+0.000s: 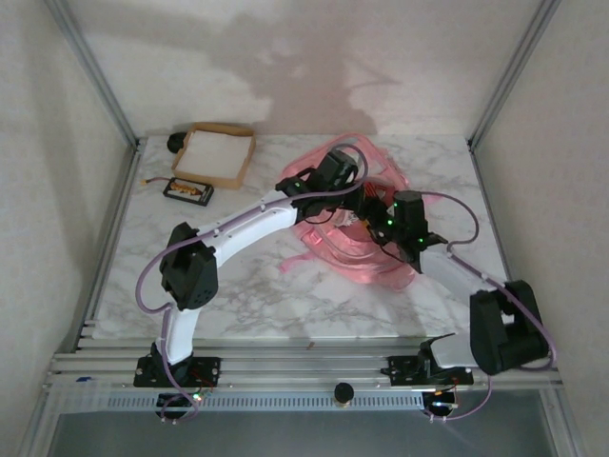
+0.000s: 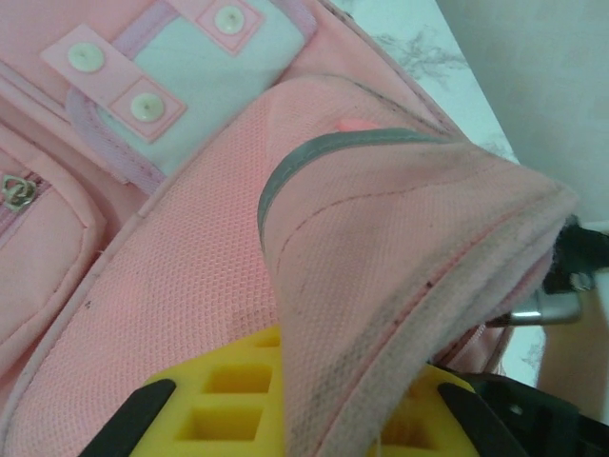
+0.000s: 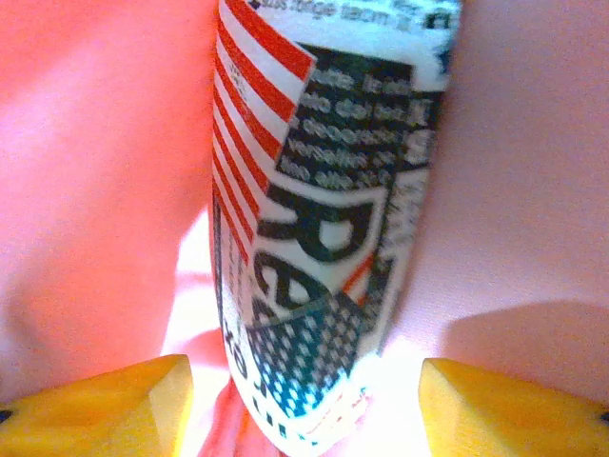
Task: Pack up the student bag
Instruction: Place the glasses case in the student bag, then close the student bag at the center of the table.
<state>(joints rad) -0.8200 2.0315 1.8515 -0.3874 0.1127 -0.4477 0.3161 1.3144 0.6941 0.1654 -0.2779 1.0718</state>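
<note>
The student bag (image 1: 366, 262) lies on the marble table, right of centre, pink with a pale blue-grey panel (image 2: 205, 71). My left gripper (image 2: 324, 400) is shut on a raised fold of the bag's grey-edged flap (image 2: 400, 228), its yellow fingers (image 2: 219, 395) pressed to either side of the cloth. In the top view this gripper (image 1: 333, 176) sits over the bag's middle. My right gripper (image 3: 304, 390) is down inside the bag (image 3: 95, 190), open, and seen from above at the bag's right side (image 1: 407, 228). A white printed pack with red stripes (image 3: 324, 190) stands between its yellow fingertips (image 3: 143, 400), touching neither.
A shallow tan cardboard tray (image 1: 217, 154) sits at the back left, with a small dark object (image 1: 176, 143) beside it. A flat black and orange item (image 1: 187, 191) lies in front of the tray. Metal frame posts (image 1: 109, 90) bound the table (image 1: 247, 286).
</note>
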